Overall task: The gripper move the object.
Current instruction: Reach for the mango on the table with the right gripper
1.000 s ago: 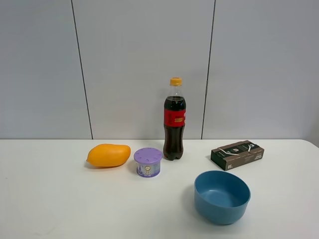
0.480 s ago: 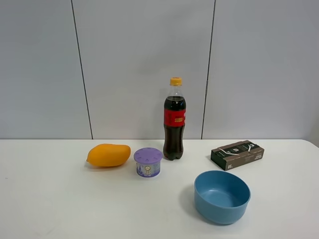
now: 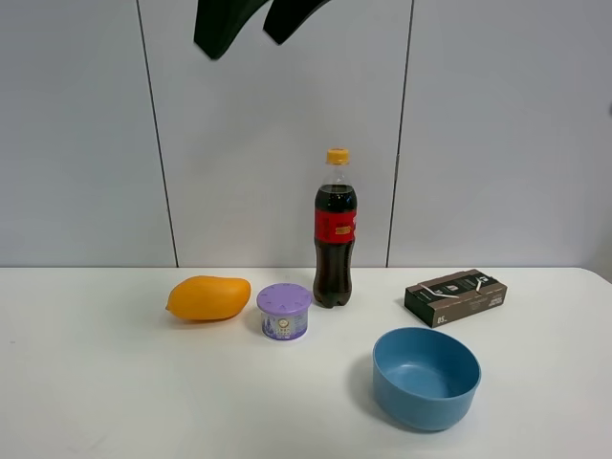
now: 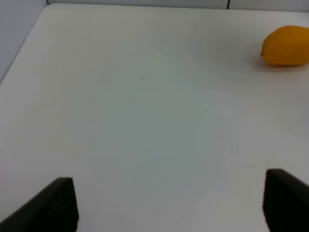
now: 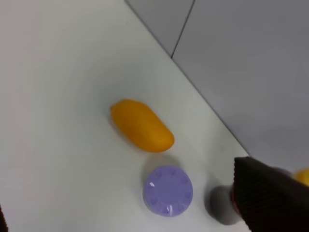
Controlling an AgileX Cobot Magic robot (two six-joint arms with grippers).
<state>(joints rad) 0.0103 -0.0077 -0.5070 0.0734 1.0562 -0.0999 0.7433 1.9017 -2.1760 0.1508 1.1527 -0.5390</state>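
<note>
The yellow-orange mango (image 3: 208, 297) lies on the white table (image 3: 105, 382), left of the purple-lidded tub (image 3: 284, 311). Two black fingers of my right gripper (image 3: 245, 44) hang at the top edge of the exterior view, high above the mango, spread open and empty. The right wrist view looks down on the mango (image 5: 141, 125) and the tub (image 5: 168, 190). My left gripper (image 4: 169, 205) is out of the exterior view. In its wrist view its fingers (image 4: 53, 205) stand wide apart over bare table, with the mango (image 4: 287, 46) far off.
A cola bottle (image 3: 335, 234) stands behind the tub. A dark box (image 3: 455, 296) lies at the back right. A blue bowl (image 3: 426, 378) sits at the front right. A grey panelled wall stands behind the table.
The black fingers have come into the top of the exterior view, where no gripper showed before. The objects on the table have not moved.
</note>
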